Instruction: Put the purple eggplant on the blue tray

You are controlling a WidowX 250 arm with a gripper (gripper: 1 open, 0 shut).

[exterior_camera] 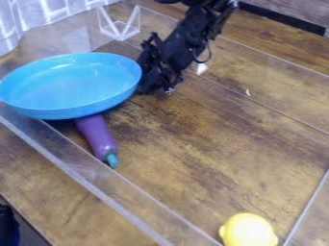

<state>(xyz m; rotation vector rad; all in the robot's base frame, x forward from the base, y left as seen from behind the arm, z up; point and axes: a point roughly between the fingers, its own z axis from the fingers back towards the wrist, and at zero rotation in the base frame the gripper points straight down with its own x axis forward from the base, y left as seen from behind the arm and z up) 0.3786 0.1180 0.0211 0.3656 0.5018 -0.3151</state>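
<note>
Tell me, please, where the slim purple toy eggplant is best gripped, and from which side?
Grip the slim purple toy eggplant across its free lower half, above the teal stem tip, coming from above. It lies flat on the wooden table, and its upper end seems tucked under the rim of the round blue plastic tray, so jaws probably fit best across the narrow width there.

A single camera covers the scene; no second view shares it. It sits high and fairly near, looking down at a slant across the wooden table [218, 144]. The pincer [157, 82] shows in the upper middle, its arm entering from the top edge beyond it. The blue tray [38, 96] lies left of the pincer, the purple eggplant [98, 137] nearer the camera below-left of it, and a yellow lemon [248, 231] far below-right, cut by the bottom edge.
</note>
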